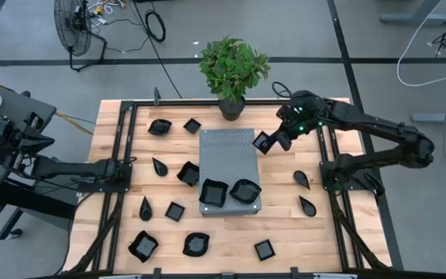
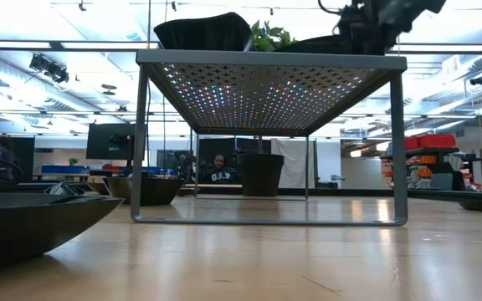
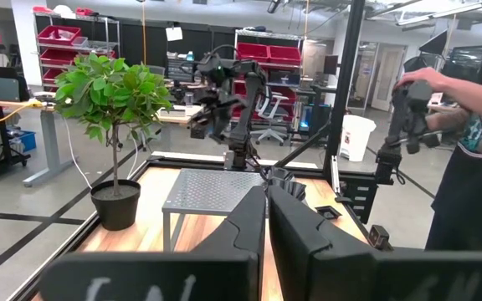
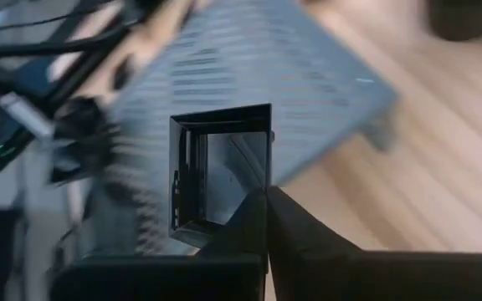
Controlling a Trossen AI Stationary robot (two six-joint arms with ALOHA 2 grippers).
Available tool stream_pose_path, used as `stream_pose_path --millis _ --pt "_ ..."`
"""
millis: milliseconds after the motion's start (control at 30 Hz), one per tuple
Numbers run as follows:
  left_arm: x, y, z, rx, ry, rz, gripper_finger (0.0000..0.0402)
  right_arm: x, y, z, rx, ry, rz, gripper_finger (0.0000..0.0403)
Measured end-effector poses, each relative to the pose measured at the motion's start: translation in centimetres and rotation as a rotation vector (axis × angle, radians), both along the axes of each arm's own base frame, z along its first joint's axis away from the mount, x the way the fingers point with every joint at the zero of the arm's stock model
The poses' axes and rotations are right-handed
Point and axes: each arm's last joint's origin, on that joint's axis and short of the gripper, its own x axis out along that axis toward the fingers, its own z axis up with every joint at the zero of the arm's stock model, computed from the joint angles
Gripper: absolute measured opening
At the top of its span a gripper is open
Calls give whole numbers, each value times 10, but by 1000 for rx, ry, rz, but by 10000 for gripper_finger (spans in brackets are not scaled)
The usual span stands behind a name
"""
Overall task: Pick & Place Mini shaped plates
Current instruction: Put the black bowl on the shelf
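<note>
Right claw (image 1: 272,142) is pinching a square mini plate (image 1: 262,142) by its rim, hovering beside the grey slab (image 1: 228,155); that thin grip risks slipping; left claw (image 3: 266,219) is waiting clenched, empty.

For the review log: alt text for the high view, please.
The right gripper holds a square plate over the grey slab's far right edge, while two plates already sit at the slab's near end. More plates lie around; the left gripper waits at the table's left.
</note>
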Motion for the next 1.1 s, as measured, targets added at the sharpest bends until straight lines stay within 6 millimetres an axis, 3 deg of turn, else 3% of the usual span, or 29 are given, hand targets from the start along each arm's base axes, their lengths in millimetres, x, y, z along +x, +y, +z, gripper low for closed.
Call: stream_pose_path --millis 267,533,1100 --pt "0 0 0 0 0 0 23 23 6 15 42 -62 229 0" --pt "0 0 0 0 0 0 23 53 -4 24 45 -71 271 0" --pt "0 0 0 0 -1 0 23 86 -28 -14 82 67 177 0"
